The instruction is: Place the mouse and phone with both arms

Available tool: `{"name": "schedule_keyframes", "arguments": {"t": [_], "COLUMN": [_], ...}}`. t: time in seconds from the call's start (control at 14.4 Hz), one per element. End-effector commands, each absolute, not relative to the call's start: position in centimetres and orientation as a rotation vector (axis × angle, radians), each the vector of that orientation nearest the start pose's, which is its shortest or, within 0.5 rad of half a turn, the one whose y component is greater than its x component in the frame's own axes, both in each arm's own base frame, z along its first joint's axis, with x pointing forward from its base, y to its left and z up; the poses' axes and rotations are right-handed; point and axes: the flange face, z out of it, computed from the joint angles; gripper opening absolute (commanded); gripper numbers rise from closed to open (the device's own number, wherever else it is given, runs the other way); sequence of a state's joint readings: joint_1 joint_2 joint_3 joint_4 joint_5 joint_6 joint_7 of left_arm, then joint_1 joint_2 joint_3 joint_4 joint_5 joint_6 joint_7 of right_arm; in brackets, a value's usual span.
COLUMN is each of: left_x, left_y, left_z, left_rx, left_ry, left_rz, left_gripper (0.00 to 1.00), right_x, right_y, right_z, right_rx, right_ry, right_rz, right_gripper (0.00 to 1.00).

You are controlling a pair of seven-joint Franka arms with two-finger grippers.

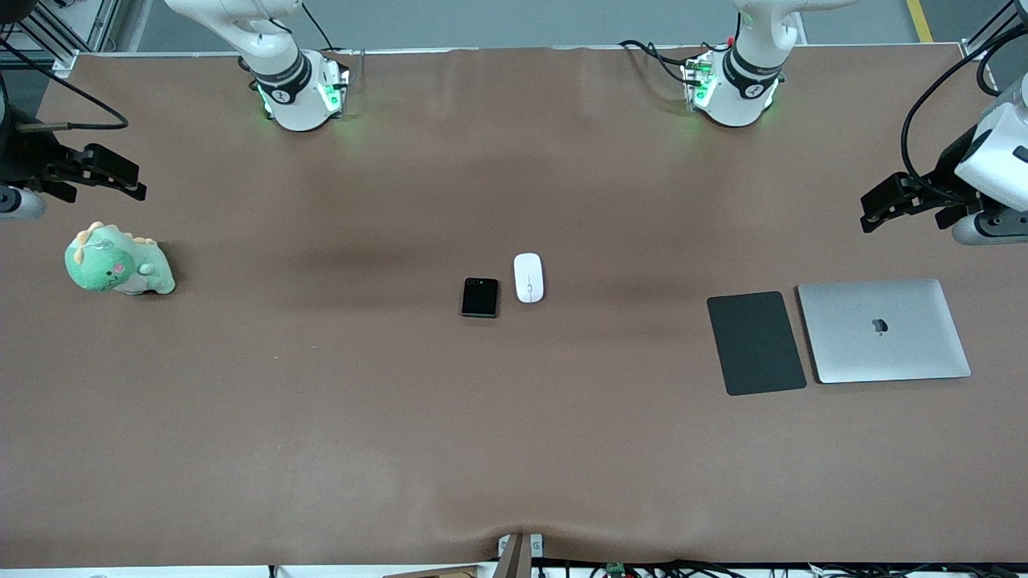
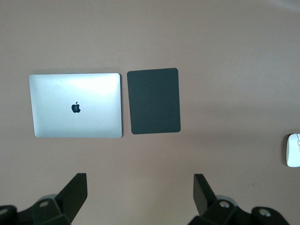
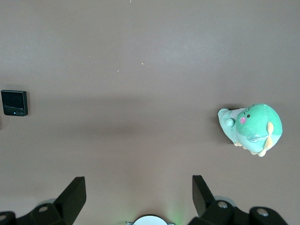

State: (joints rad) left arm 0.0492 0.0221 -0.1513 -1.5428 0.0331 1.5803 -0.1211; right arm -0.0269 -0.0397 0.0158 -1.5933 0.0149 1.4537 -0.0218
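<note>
Front view shows nothing picked up yet: the mouse and phone lie side by side mid-frame on the desk. Left tool at right edge and right tool at left edge hang released; each must reach centre.

Mouse and phone lie just beside each other mid-table, narrow gap between; bare table on their outer sides. Pad and laptop crowd the left arm's end, plush toy the right arm's end.
</note>
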Motion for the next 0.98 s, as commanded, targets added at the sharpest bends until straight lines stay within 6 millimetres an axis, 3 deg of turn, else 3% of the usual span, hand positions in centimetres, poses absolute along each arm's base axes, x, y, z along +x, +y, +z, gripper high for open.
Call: {"name": "schedule_keyframes", "arguments": {"t": [0.0, 0.14, 0.28, 0.49, 0.7, 0.91], "left_x": [55.3, 55.4, 55.8, 56.0, 57.4, 59.8], "left_y": [-5.4, -5.3, -5.3, -5.6, -7.5, -12.6], "left_z": [63.5, 63.4, 64.7, 64.5, 61.6, 56.8], "left_rx": [-3.112, -3.112, -3.116, -3.116, -3.161, -3.194], "left_ry": [-0.02, -0.027, -0.028, -0.026, -0.02, -0.01], "left_rz": [-0.02, -0.017, -0.065, -0.063, 0.014, 0.039], "left_gripper": [1.0, 1.0, 1.0, 1.0, 1.0, 1.0], "right_x": [52.7, 52.7, 52.7, 52.7, 52.7, 52.7], "right_y": [-0.7, -0.6, -0.6, -0.7, -0.7, -0.7], "right_z": [62.5, 62.5, 62.6, 62.5, 62.5, 62.6], "right_rx": [-3.114, -3.116, -3.115, -3.114, -3.116, -3.115], "right_ry": [-0.024, -0.023, -0.024, -0.021, -0.021, -0.021], "right_rz": [0.167, 0.164, 0.162, 0.167, 0.167, 0.164], "right_gripper": [1.0, 1.0, 1.0, 1.0, 1.0, 1.0]}}
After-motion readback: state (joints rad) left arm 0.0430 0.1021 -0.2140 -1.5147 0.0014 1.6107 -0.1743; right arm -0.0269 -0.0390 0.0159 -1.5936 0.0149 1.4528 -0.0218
